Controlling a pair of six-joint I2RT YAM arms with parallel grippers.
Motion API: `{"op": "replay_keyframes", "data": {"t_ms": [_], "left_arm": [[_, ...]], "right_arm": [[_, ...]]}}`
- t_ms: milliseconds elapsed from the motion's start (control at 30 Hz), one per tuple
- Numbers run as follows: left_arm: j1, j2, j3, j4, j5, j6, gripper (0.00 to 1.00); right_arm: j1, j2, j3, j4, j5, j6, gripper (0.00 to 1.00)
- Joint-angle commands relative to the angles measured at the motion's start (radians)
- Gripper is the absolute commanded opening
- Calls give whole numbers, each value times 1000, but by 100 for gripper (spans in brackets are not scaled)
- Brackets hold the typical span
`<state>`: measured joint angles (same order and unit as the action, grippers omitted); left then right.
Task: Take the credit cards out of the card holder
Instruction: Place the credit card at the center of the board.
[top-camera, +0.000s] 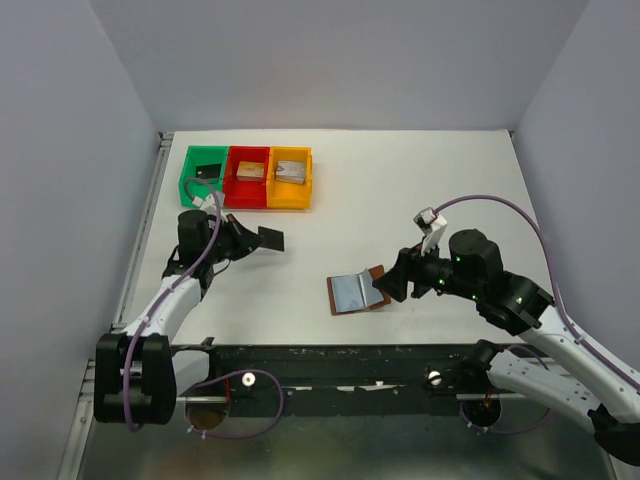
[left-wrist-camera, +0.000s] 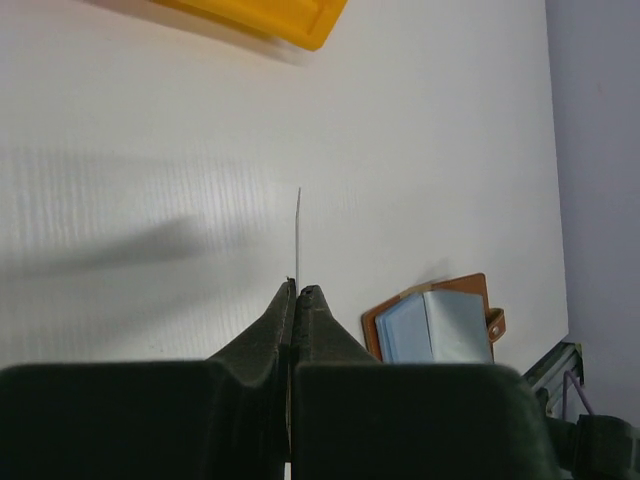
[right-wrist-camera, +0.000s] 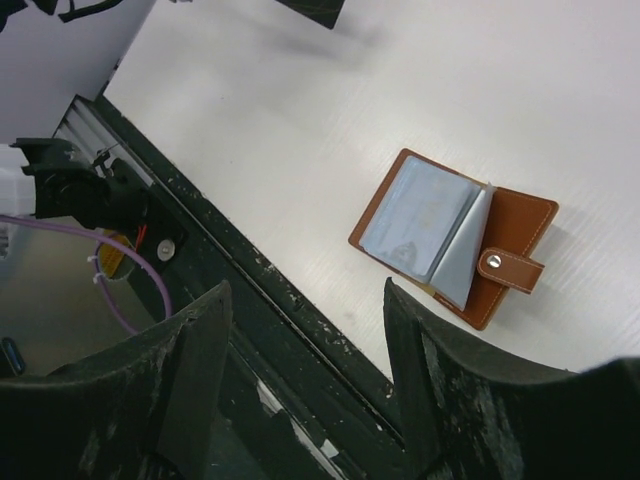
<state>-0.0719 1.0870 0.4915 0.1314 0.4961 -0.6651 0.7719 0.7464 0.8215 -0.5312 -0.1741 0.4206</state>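
The left fingers (left-wrist-camera: 325, 330) were shut on a thin black rectangular card (left-wrist-camera: 298, 235) by its edge; so shallow a hold could slip. The right fingers (right-wrist-camera: 430, 370) gaped empty near the brown leather card holder (right-wrist-camera: 455, 240).

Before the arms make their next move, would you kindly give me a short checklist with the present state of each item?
1. Left gripper shut firmly on the black card: ok; the card sticks out past the fingertips.
2. Black card fully out of the card holder and apart from it: ok.
3. Card holder lying open, pale pockets facing up: ok.
4. Right gripper open and not touching the card holder: ok.
5. Any cards remaining in the pockets: cannot tell.
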Motion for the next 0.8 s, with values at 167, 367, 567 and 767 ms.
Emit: {"op": "replay_keyframes", "data": {"t_ms": [167, 367, 567, 767], "left_arm": [[198, 260, 101, 76, 314, 4, 0], [202, 310, 140, 5, 231, 59, 0], [202, 404, 186, -9, 190, 65, 0], [204, 488, 216, -7, 193, 75, 0]], "right_arm": [[1, -10, -59, 72, -70, 18, 69], [1, 4, -68, 85, -71, 18, 69], [1, 22, -65, 89, -82, 20, 68], [1, 18, -67, 83, -70, 18, 68]]}}
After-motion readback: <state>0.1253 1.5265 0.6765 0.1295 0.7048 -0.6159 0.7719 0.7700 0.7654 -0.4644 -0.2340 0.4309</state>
